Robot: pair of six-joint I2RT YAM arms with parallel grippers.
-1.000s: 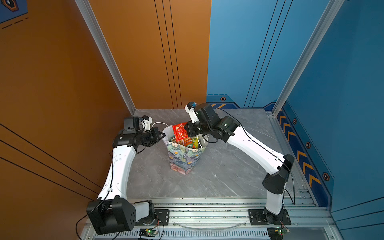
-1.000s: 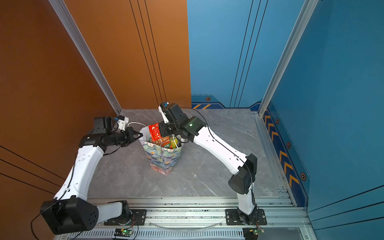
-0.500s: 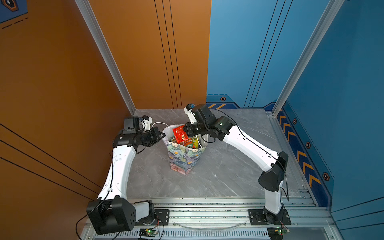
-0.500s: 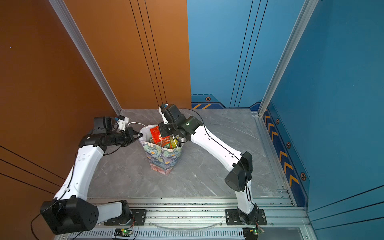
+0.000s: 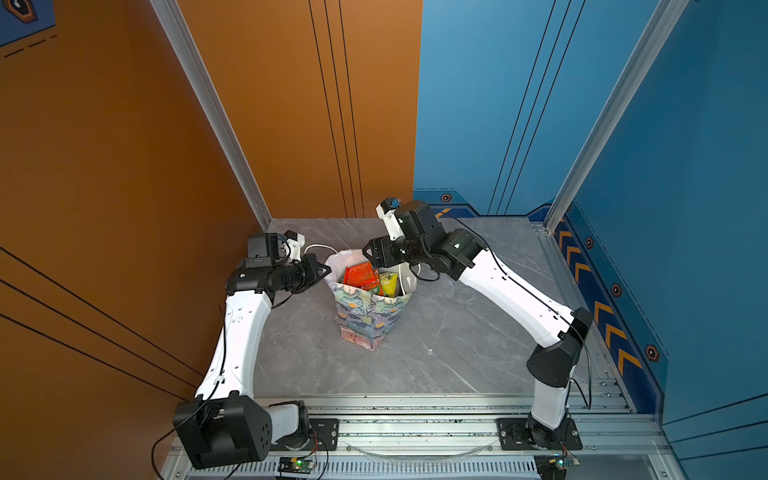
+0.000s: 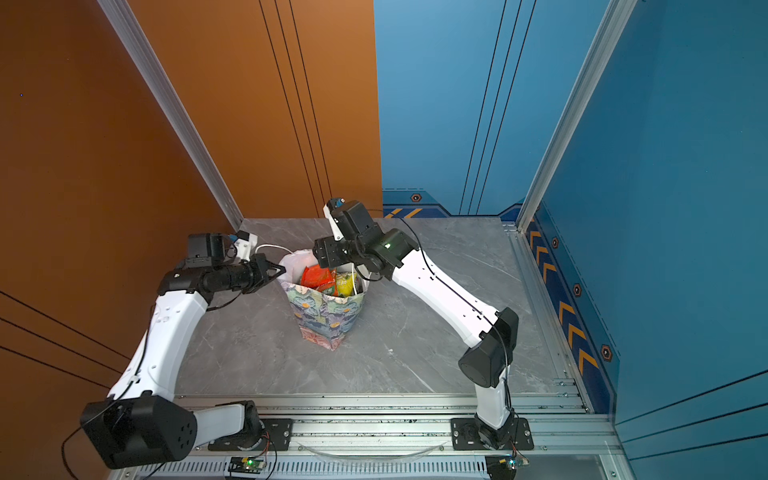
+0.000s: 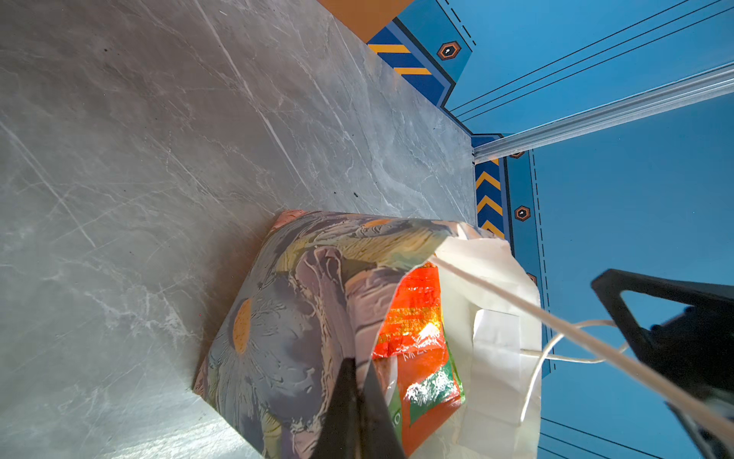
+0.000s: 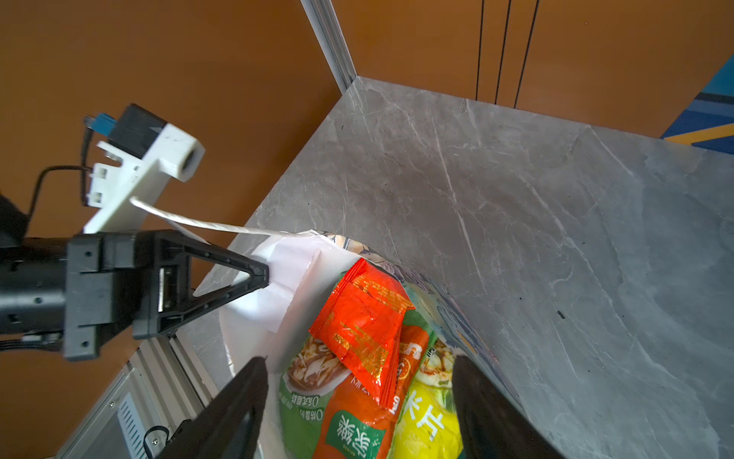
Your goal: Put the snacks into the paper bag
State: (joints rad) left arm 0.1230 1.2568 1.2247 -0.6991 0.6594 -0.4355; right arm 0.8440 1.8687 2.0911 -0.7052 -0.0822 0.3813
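The left gripper [image 5: 325, 272] is clamped on the rim of the paper bag [image 5: 370, 320]. The right gripper [image 8: 359, 397] gapes wide, apparently empty, with the snacks [image 8: 359, 318] just beneath it in the bag; the lower packets are hidden.

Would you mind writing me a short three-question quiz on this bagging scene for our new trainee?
1. True or false: the right gripper is clamped on a packet.
2. What does the left gripper grip? A) a yellow packet B) the rim of the paper bag C) nothing at all
3. Which packet lies topmost in the bag?

Key
1. False: its jaws stand apart, holding nothing.
2. B
3. The red packet.
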